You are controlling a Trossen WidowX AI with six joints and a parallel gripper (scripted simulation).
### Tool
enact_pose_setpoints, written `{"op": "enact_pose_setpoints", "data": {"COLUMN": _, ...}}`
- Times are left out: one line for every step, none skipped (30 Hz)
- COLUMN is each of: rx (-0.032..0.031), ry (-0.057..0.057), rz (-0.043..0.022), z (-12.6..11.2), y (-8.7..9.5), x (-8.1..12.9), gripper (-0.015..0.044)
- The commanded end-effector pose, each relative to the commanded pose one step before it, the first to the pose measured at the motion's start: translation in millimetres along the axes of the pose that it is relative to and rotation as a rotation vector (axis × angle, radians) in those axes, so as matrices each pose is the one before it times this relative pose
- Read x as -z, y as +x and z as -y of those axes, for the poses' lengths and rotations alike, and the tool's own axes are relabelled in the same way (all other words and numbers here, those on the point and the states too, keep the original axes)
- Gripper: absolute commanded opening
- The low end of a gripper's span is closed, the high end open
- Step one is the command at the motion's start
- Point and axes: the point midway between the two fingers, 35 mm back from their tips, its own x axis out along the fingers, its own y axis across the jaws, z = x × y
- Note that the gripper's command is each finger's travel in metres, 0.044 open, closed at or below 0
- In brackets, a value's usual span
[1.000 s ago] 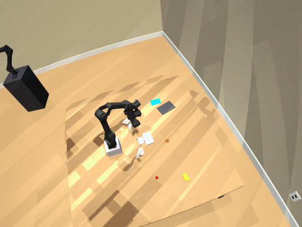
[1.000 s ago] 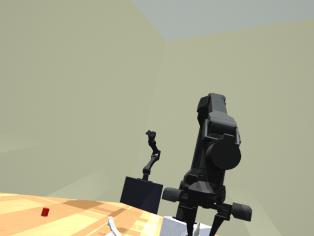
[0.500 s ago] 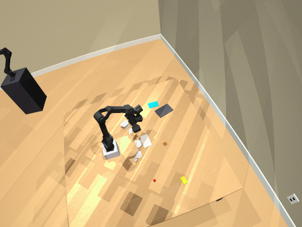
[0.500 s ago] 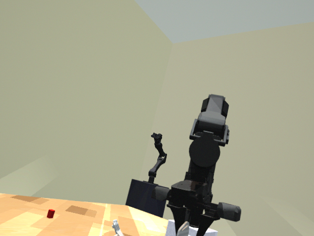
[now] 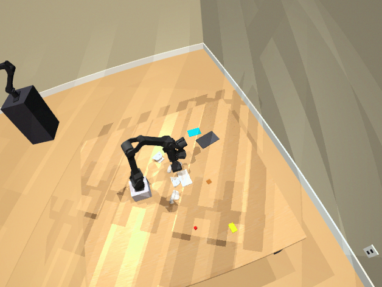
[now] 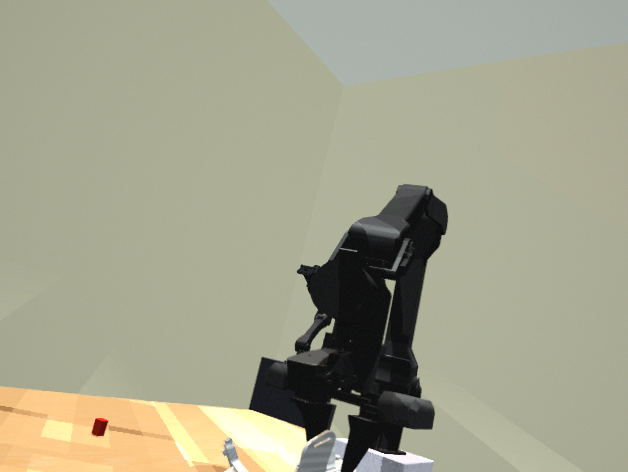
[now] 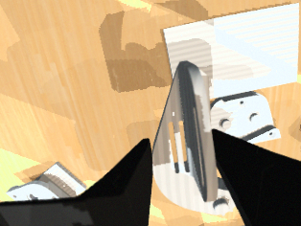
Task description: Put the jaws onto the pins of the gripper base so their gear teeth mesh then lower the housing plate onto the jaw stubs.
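Note:
My gripper [image 6: 329, 449] [image 7: 178, 140] is shut on one white jaw [image 5: 169, 169] [image 6: 315, 454] [image 7: 203, 153], with its slotted finger plate standing up between the fingertips and its rounded foot below. The gripper base [image 5: 175, 181] [image 7: 242, 115], with two small round pins, lies right of the held jaw in the wrist view, partly hidden by a finger. The second jaw [image 5: 174, 196] [image 6: 230, 454] lies apart on the table, in front of the base. The housing plate [image 5: 158, 157] [image 7: 29, 192] lies on the other side of my gripper, partly hidden in the wrist view.
A white square plate [image 5: 185, 177] [image 7: 254, 53] lies beside the gripper base. Farther off are an orange piece [image 5: 208, 181], a red piece [image 5: 195, 228] [image 6: 100, 426], a yellow block [image 5: 232, 227], a cyan sheet [image 5: 194, 132] and a dark plate [image 5: 207, 139].

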Motion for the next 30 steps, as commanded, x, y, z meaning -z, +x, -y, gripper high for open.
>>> {"op": "enact_pose_setpoints", "data": {"rx": -0.00053, "ry": 0.0260, "rz": 0.00573, "z": 10.71, "y": -1.63, "x": -6.18, "gripper": 0.0134}}
{"op": "enact_pose_setpoints", "data": {"rx": 0.00030, "ry": 0.0090, "rz": 0.00009, "z": 3.08, "y": 0.01, "x": -1.21, "gripper": 0.0134}}
{"op": "enact_pose_setpoints", "data": {"rx": 0.00030, "ry": 0.0090, "rz": 0.00009, "z": 3.09, "y": 0.01, "x": -1.20, "gripper": 0.0134}}
{"op": "enact_pose_setpoints", "data": {"rx": 0.00024, "ry": 0.0073, "rz": 0.00007, "z": 2.52, "y": 0.01, "x": -0.97, "gripper": 0.0134}}
{"op": "enact_pose_setpoints", "data": {"rx": 0.00014, "ry": 0.0044, "rz": 0.00004, "z": 1.52, "y": 0.01, "x": -0.58, "gripper": 0.0134}}
{"op": "enact_pose_setpoints", "data": {"rx": 0.00005, "ry": 0.0015, "rz": 0.00001, "z": 0.51, "y": 0.00, "x": -0.19, "gripper": 0.0134}}
{"op": "enact_pose_setpoints", "data": {"rx": 0.00000, "ry": 0.0000, "rz": 0.00000, "z": 0.00, "y": 0.00, "x": 0.00, "gripper": 0.0134}}
{"op": "enact_pose_setpoints", "data": {"rx": 0.00000, "ry": 0.0000, "rz": 0.00000, "z": 0.00, "y": 0.00, "x": 0.00, "gripper": 0.0134}}
{"op": "enact_pose_setpoints", "data": {"rx": 0.00000, "ry": 0.0000, "rz": 0.00000, "z": 0.00, "y": 0.00, "x": 0.00, "gripper": 0.0134}}
{"op": "enact_pose_setpoints", "data": {"rx": 0.00000, "ry": 0.0000, "rz": 0.00000, "z": 0.00, "y": 0.00, "x": 0.00, "gripper": 0.0134}}
{"op": "enact_pose_setpoints", "data": {"rx": 0.00000, "ry": 0.0000, "rz": 0.00000, "z": 0.00, "y": 0.00, "x": 0.00, "gripper": 0.0134}}
{"op": "enact_pose_setpoints", "data": {"rx": 0.00000, "ry": 0.0000, "rz": 0.00000, "z": 0.00, "y": 0.00, "x": 0.00, "gripper": 0.0134}}
{"op": "enact_pose_setpoints", "data": {"rx": 0.00000, "ry": 0.0000, "rz": 0.00000, "z": 0.00, "y": 0.00, "x": 0.00, "gripper": 0.0134}}
{"op": "enact_pose_setpoints", "data": {"rx": 0.00000, "ry": 0.0000, "rz": 0.00000, "z": 0.00, "y": 0.00, "x": 0.00, "gripper": 0.0134}}
{"op": "enact_pose_setpoints", "data": {"rx": 0.00000, "ry": 0.0000, "rz": 0.00000, "z": 0.00, "y": 0.00, "x": 0.00, "gripper": 0.0134}}
{"op": "enact_pose_setpoints", "data": {"rx": 0.00000, "ry": 0.0000, "rz": 0.00000, "z": 0.00, "y": 0.00, "x": 0.00, "gripper": 0.0134}}
{"op": "enact_pose_setpoints", "data": {"rx": 0.00000, "ry": 0.0000, "rz": 0.00000, "z": 0.00, "y": 0.00, "x": 0.00, "gripper": 0.0134}}
{"op": "enact_pose_setpoints", "data": {"rx": 0.00000, "ry": 0.0000, "rz": 0.00000, "z": 0.00, "y": 0.00, "x": 0.00, "gripper": 0.0134}}
{"op": "enact_pose_setpoints", "data": {"rx": 0.00000, "ry": 0.0000, "rz": 0.00000, "z": 0.00, "y": 0.00, "x": 0.00, "gripper": 0.0134}}
{"op": "enact_pose_setpoints", "data": {"rx": 0.00000, "ry": 0.0000, "rz": 0.00000, "z": 0.00, "y": 0.00, "x": 0.00, "gripper": 0.0134}}
{"op": "enact_pose_setpoints", "data": {"rx": 0.00000, "ry": 0.0000, "rz": 0.00000, "z": 0.00, "y": 0.00, "x": 0.00, "gripper": 0.0134}}
{"op": "enact_pose_setpoints", "data": {"rx": 0.00000, "ry": 0.0000, "rz": 0.00000, "z": 0.00, "y": 0.00, "x": 0.00, "gripper": 0.0134}}
{"op": "enact_pose_setpoints", "data": {"rx": 0.00001, "ry": 0.0035, "rz": 0.00000, "z": 0.02, "y": -0.02, "x": -0.02, "gripper": 0.0134}}
{"op": "enact_pose_setpoints", "data": {"rx": 0.00001, "ry": 0.0035, "rz": 0.00000, "z": 0.02, "y": -0.02, "x": -0.02, "gripper": 0.0134}}
{"op": "enact_pose_setpoints", "data": {"rx": 0.00000, "ry": 0.0000, "rz": 0.00000, "z": 0.00, "y": 0.00, "x": 0.00, "gripper": 0.0134}}
{"op": "enact_pose_setpoints", "data": {"rx": 0.00000, "ry": 0.0000, "rz": 0.00000, "z": 0.00, "y": 0.00, "x": 0.00, "gripper": 0.0134}}
{"op": "enact_pose_setpoints", "data": {"rx": 0.00000, "ry": 0.0000, "rz": 0.00000, "z": 0.00, "y": 0.00, "x": 0.00, "gripper": 0.0134}}
{"op": "enact_pose_setpoints", "data": {"rx": 0.00000, "ry": 0.0000, "rz": 0.00000, "z": 0.00, "y": 0.00, "x": 0.00, "gripper": 0.0134}}
{"op": "enact_pose_setpoints", "data": {"rx": 0.00000, "ry": 0.0000, "rz": 0.00000, "z": 0.00, "y": 0.00, "x": 0.00, "gripper": 0.0134}}
{"op": "enact_pose_setpoints", "data": {"rx": 0.00000, "ry": 0.0000, "rz": 0.00000, "z": 0.00, "y": 0.00, "x": 0.00, "gripper": 0.0134}}
